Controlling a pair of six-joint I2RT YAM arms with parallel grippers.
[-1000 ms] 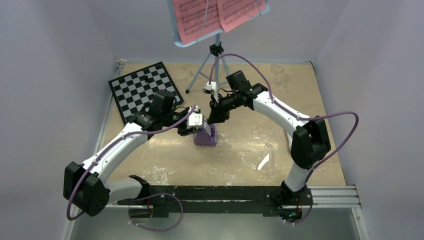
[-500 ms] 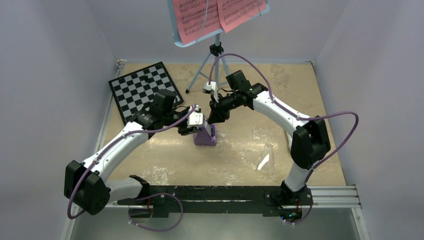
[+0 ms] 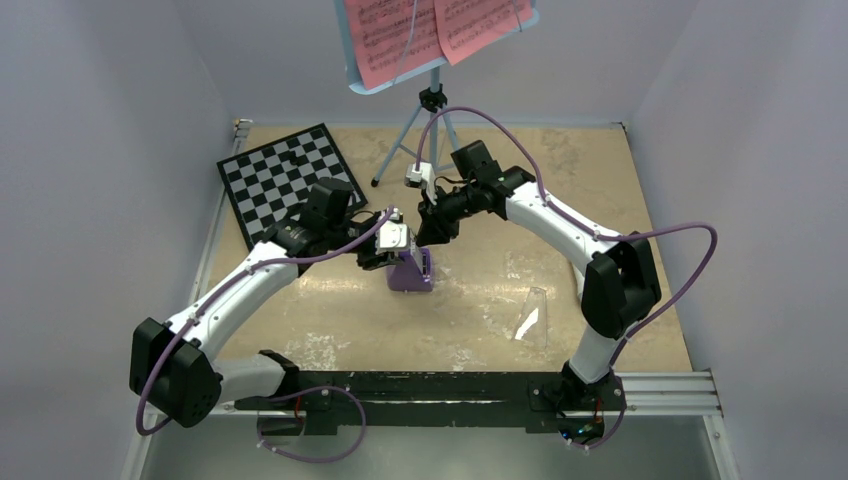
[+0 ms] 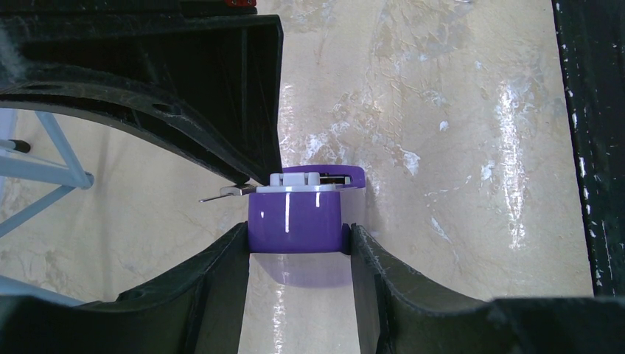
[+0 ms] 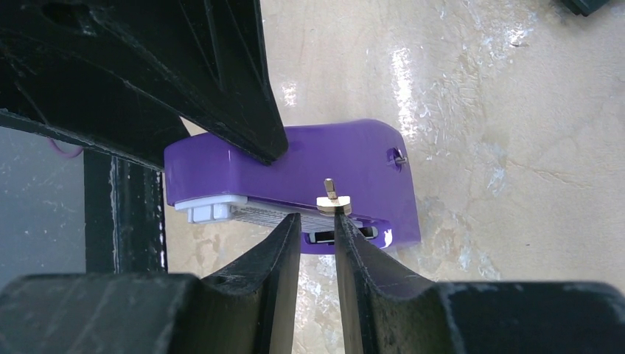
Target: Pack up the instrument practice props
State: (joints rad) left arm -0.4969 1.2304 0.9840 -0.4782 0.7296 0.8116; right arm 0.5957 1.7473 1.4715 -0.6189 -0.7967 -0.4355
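Left hand [image 4: 298, 230]: half open, fingers clamped on sides of purple metronome [image 4: 295, 214], mid worktop [image 3: 470, 300].
Right hand [image 5: 317, 221]: narrow, tips pinching pendulum [image 5: 333, 198] of same metronome.
Count: purple metronome 1; clear cover [image 3: 533, 318] 1, lying well apart; music stand [image 3: 434, 97] 1; pink sheets [image 3: 395, 35] 2; chessboard [image 3: 285, 180] 1.

The purple metronome [image 3: 411, 272] stands upright, clear cover [image 3: 533, 318] off; pink pages [image 3: 400, 35] on blue stand [image 3: 432, 100].

metronome [image 4: 296, 221]: glossy purple plastic | pendulum weight [image 5: 333, 199]: metal | tabletop [image 4: 457, 147]: shiny marbled
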